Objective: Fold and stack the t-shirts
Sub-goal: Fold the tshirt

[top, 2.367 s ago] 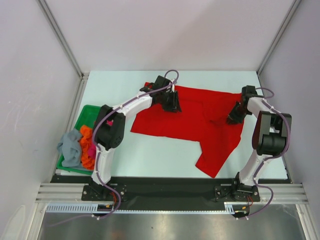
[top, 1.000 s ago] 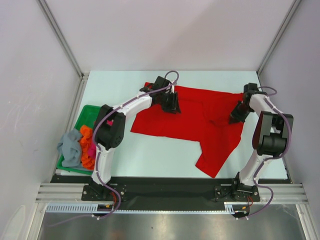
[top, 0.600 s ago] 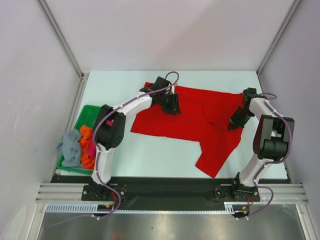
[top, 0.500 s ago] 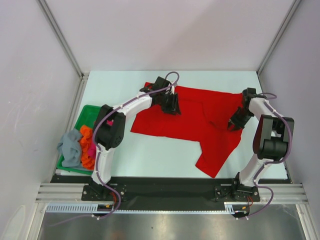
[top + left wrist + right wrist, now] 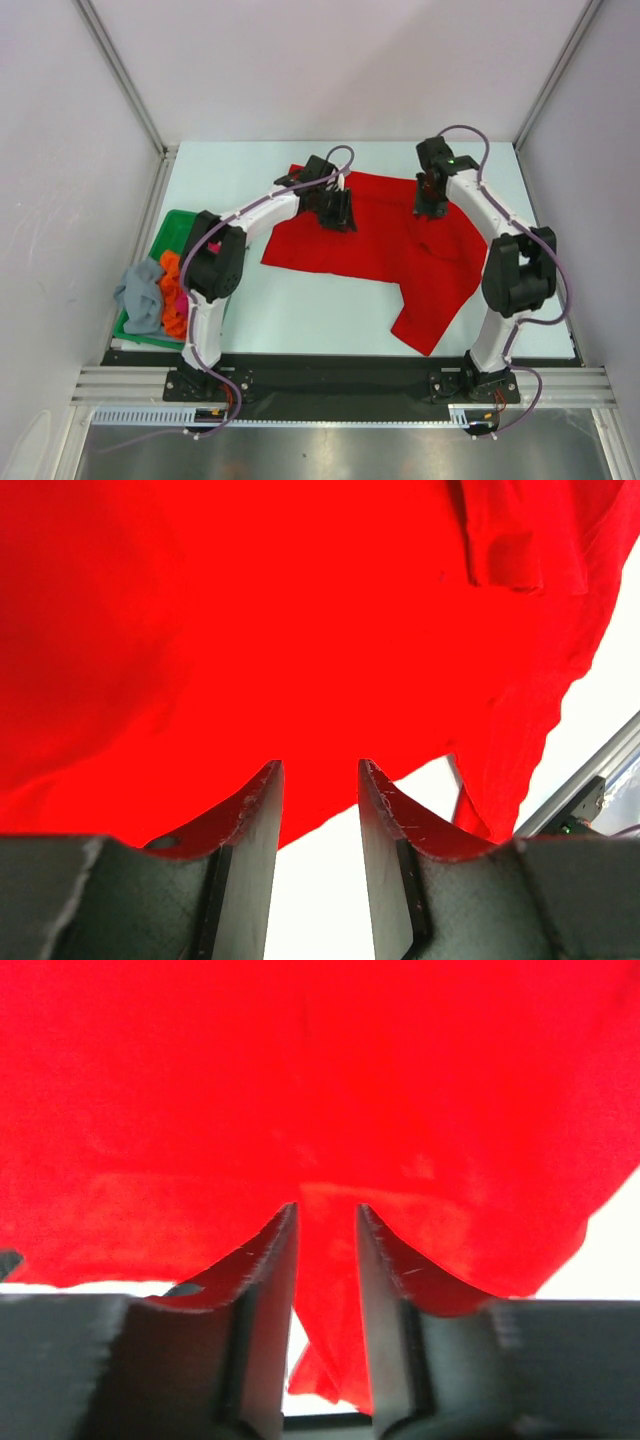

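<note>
A bright red t-shirt lies spread across the middle of the table, one long part reaching toward the front right. My left gripper hovers over its back left part. In the left wrist view the left gripper is open: bare table shows between its fingers, and the red cloth lies beyond the tips. My right gripper is over the shirt's back middle. Its jaws stand apart, red cloth showing in the gap but not pinched. Grey-blue, orange and pink t-shirts lie bunched at the left.
A green tray at the table's left edge holds the bunched shirts, and the grey-blue one hangs over its side. Metal frame posts rise at the back corners. White table shows in front of the red shirt.
My right arm has swung from the shirt's right edge to its back middle, and its jaws have gone from shut to apart. The left arm has hardly moved.
</note>
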`<state>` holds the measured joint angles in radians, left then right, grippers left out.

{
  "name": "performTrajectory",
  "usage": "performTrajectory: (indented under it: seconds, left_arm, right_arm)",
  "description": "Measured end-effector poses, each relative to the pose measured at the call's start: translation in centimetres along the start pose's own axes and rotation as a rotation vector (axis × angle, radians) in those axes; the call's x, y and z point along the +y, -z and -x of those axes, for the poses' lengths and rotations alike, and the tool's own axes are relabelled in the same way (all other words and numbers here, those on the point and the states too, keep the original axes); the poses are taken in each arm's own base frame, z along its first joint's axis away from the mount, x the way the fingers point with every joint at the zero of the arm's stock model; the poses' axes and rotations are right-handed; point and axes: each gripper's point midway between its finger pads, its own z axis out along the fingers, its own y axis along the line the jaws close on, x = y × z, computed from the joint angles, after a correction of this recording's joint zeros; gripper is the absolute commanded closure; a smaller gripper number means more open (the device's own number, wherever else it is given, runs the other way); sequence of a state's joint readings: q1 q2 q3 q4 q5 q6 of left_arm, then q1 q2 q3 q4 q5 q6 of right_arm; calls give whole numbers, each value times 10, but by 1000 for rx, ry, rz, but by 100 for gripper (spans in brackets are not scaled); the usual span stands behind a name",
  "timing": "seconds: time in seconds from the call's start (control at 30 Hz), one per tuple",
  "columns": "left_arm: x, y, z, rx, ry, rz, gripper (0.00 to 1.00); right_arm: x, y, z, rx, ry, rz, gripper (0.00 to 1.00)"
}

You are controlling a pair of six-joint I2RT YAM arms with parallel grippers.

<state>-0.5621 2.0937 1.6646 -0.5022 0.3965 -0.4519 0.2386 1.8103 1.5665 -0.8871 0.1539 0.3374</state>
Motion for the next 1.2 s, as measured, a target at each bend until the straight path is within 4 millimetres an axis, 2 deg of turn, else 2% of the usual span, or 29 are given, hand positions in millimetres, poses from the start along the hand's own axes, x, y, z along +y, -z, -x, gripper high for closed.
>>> performTrajectory:
  seconds: [0.1, 0.23, 0.33, 0.63, 1.03, 1.2]
  left_arm:
    - [4, 8, -5, -4, 9, 3, 59]
    - [9, 25, -9, -22, 21, 7, 59]
    - [13, 34, -7, -43, 27, 8, 59]
    - [20, 41, -10, -57, 44, 6, 59]
    - [19, 42, -10, -55, 45, -10, 59]
    - [21, 43, -9, -58, 49, -9, 59]
  right_arm:
    - [17, -20, 2, 13, 64, -8, 71]
    - [26, -54, -17, 93, 129, -36, 76]
    - [25, -68, -28, 131, 152, -54, 76]
    - [15, -74, -28, 130, 167, -98, 75]
    - [5, -87, -59, 196, 167, -120, 73]
    - [5, -89, -62, 202, 166, -119, 78]
